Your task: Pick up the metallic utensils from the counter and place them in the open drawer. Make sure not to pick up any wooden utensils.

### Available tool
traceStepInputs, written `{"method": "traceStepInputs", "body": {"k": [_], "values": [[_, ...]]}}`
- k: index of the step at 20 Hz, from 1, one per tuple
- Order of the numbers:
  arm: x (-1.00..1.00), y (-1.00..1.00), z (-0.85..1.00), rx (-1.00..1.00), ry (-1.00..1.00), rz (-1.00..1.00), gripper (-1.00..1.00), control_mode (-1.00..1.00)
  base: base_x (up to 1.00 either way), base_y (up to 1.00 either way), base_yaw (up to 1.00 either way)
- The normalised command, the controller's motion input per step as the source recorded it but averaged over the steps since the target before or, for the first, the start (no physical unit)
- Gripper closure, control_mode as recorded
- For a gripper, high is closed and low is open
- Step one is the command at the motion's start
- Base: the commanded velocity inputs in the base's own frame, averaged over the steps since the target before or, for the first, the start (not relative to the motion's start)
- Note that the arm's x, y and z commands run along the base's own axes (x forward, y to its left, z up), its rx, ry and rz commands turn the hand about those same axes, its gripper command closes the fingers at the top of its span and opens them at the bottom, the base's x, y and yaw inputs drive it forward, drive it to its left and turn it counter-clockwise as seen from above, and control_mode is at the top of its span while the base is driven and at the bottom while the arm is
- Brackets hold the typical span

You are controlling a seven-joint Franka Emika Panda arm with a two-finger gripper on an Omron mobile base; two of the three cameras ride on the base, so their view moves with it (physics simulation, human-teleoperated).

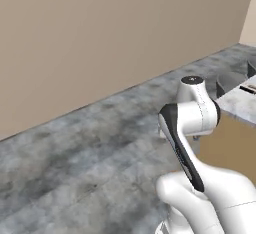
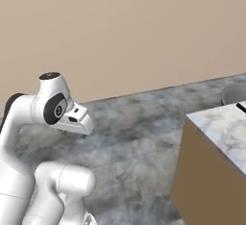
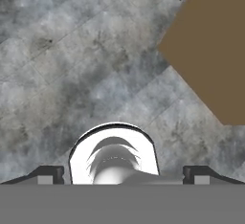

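Hand wide open and holding nothing, pointing down at the grey floor, with the marbled surface well apart to its right and ahead, a thin dark utensil only just visible at the far edge, its long axis unclear, drawer hidden.

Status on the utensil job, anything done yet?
Nothing looks done. The pincer is open and empty, pointing down at the grey floor. The counter sits off to the right, only its corner in sight; a thin dark utensil is just visible, but no drawer. All picks and placements remain.
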Motion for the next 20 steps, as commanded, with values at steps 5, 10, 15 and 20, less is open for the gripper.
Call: {"method": "traceStepInputs", "body": {"k": [5, 10, 15, 20], "values": [[0.00, 0.00, 0.00, 0.00, 0.00, 0.00, -1.00, 1.00, 1.00, 0.85, -0.46], [0.00, 0.00, 0.00, 0.00, 0.00, 0.00, -1.00, 1.00, 1.00, 0.80, -0.52], [0.00, 0.00, 0.00, 0.00, 0.00, 0.00, -1.00, 1.00, 1.00, 0.76, -0.60], [0.00, 0.00, 0.00, 0.00, 0.00, 0.00, -1.00, 1.00, 0.91, 0.64, -0.68]]}}
